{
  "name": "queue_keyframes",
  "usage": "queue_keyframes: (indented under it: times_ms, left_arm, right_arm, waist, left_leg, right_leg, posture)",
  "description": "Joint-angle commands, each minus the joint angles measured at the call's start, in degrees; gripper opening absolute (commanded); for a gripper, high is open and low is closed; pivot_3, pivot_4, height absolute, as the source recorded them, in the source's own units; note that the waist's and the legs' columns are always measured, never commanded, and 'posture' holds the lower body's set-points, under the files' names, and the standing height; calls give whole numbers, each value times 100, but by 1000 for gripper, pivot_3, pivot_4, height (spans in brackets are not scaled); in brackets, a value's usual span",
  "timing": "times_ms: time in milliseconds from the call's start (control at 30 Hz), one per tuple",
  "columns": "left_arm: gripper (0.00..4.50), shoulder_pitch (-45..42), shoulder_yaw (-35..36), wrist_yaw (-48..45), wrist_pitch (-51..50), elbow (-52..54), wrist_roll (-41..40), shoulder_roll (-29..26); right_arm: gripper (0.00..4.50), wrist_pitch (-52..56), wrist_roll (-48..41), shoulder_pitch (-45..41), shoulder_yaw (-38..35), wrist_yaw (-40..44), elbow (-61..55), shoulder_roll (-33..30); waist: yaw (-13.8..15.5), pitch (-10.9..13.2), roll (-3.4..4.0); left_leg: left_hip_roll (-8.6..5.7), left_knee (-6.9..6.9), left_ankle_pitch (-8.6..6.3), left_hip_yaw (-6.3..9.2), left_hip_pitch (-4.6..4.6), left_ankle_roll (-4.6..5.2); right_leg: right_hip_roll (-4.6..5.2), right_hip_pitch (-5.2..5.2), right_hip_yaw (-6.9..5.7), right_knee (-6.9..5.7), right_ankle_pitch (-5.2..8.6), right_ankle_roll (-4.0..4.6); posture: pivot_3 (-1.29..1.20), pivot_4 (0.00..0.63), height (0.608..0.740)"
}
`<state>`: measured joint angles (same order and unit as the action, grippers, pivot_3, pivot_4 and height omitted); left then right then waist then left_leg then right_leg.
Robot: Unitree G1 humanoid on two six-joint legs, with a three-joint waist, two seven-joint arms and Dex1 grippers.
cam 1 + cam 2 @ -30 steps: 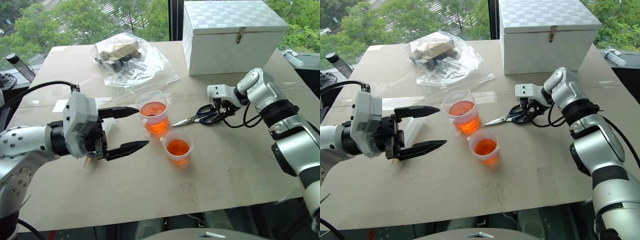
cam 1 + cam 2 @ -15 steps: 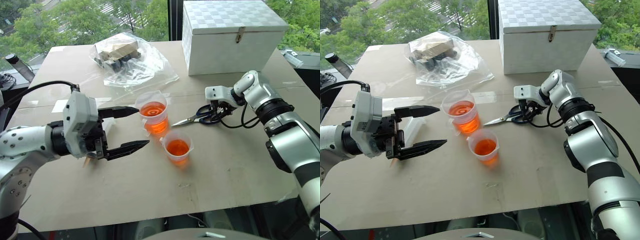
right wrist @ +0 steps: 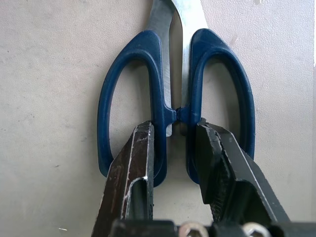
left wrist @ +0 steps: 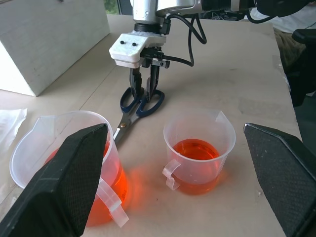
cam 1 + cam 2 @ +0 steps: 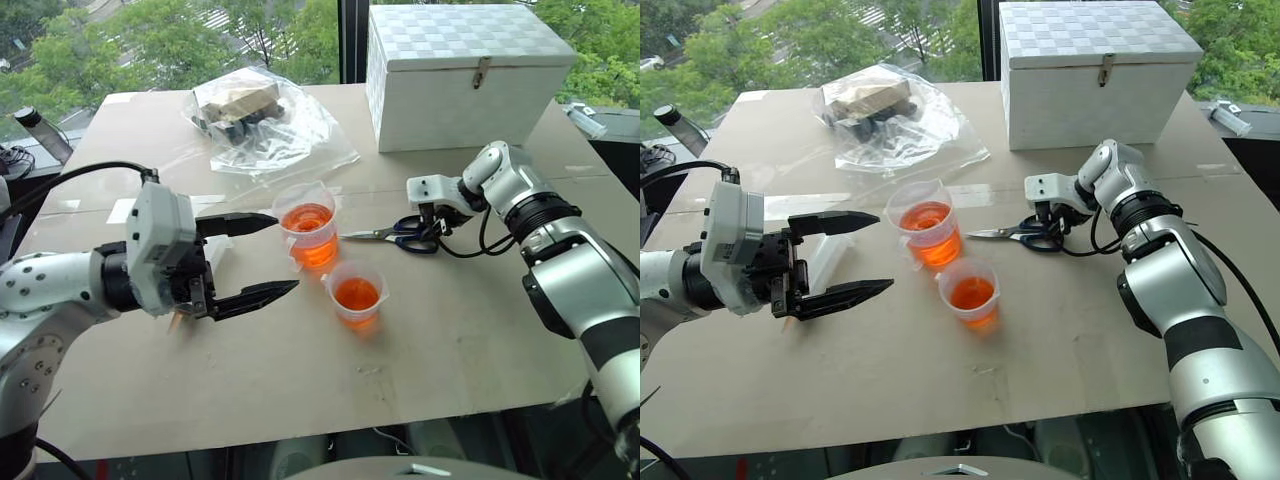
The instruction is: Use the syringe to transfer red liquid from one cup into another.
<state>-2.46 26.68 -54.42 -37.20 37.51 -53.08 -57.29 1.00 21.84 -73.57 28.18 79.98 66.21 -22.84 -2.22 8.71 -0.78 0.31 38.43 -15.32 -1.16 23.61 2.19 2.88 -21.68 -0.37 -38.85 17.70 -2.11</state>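
My right gripper pinches the scissors at the handles, beside the cups – the grip looks closed, I think. Left gripper hangs wide; syringe lies under it.

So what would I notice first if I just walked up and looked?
Probably the two cups of red liquid glowing mid-table, the taller cup just behind the smaller cup. Next, the right end effector pinching the blue-handled scissors beside them. The left end effector gapes wide open by the cups.
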Motion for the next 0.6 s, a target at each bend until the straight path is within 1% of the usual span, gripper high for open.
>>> queue_keyframes:
  times_ms: [33, 233, 300, 400, 467, 533, 600]
  left_arm:
    - [4500, -80, 119, 69, 33, 156, -87, -31]
    - [4500, -291, -20, 85, 47, 41, -99, -39]
    - [4500, -343, -83, 89, 79, 5, -48, -5]
    - [4500, -493, -224, 174, 79, 23, -32, 26]
    - [4500, -782, -345, 273, 12, 20, -169, 31]
    - [4500, -1059, -486, 386, -108, -6, -275, 9]
    - [4500, -1504, -820, 630, -269, 18, -396, 93]
  right_arm:
    - [731, -29, 72, 15, -9, 241, 65, -196]
    - [731, -31, -147, 5, -265, 633, -314, -773]
    - [731, 221, -272, 27, -412, 766, -371, -991]
    - [731, 280, -278, 172, -520, 697, -360, -1472]
    - [731, 389, -279, 289, -617, 562, -391, -1805]
    - [731, 584, -349, 382, -727, 598, -451, -2036]
    - [731, 788, -549, 532, -985, 566, -444, -2302]
  waist:
    - [15, 1, 1]
    - [80, 6, 4]
    - [73, 8, 6]
    - [55, 11, 10]
    - [72, 11, 9]
    - [90, 12, 8]
    - [102, 13, 8]
  left_leg:
    - [0, 0, 0, 0, 1, 0]
    - [-2, 0, 0, 4, 12, 0]
    - [-2, 0, 0, 3, 12, 0]
    - [-2, -2, 0, 2, 12, 0]
    - [-2, -2, 0, 2, 13, 0]
    - [-2, -1, 0, 0, 14, 1]
    - [-2, -1, 0, -4, 12, 1]
  right_leg:
    - [1, -1, 0, 0, 0, 0]
    - [4, -5, -7, 5, 0, 0]
    - [4, -5, -6, 6, 0, 0]
    - [3, -5, -5, 5, 0, 0]
    - [3, -5, -6, 6, 0, 0]
    - [4, -4, -4, 7, 0, 0]
    - [3, -3, 0, 6, 0, 0]
  posture:
    - [0, 150, 740]
    - [0, 150, 740]
    - [0, 150, 740]
    - [0, 150, 740]
    - [0, 150, 740]
    - [0, 150, 740]
    - [0, 150, 740]
